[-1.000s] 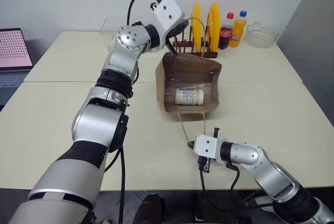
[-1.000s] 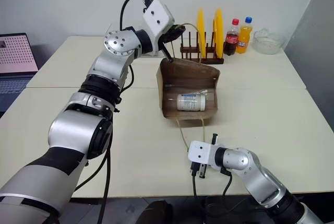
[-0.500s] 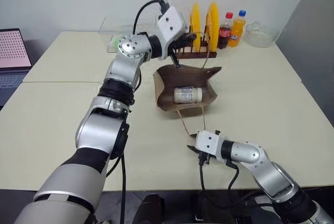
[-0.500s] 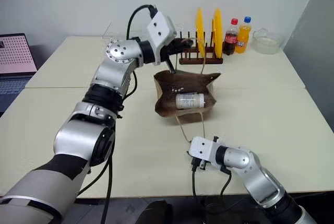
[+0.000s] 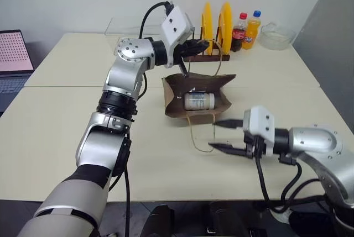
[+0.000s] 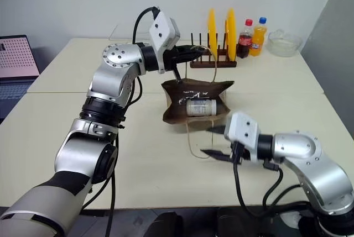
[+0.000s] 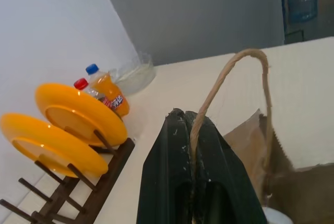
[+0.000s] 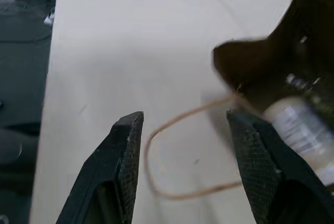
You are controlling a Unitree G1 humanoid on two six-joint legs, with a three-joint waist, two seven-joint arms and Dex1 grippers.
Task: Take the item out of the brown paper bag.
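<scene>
Since the earlier frame the right gripper (image 5: 222,135) has risen off the counter (image 5: 66,121) and spread its fingers wide, empty, now pointing level toward the bag's mouth; the left gripper (image 5: 194,45) has drawn back a little, clamped shut on the upper loop handle (image 7: 245,72), and the brown paper bag (image 5: 196,101) has sagged lower and flatter; the item (image 5: 199,101), one small white bottle with a blue label band, lies on its side inside the bag's open mouth, its long axis running across the mouth, left to right as the head camera sees it; it lies ahead of the right gripper and slightly to its left, with the lower handle (image 5: 194,132) looped on the counter between them; the right arm is the free one and looks the better placed to reach in; counted: one bag, two handles, one item, two yellow plates (image 5: 215,24) in one rack, two soda bottles (image 5: 246,30), one clear bowl (image 5: 275,36), one laptop (image 5: 12,63).
</scene>
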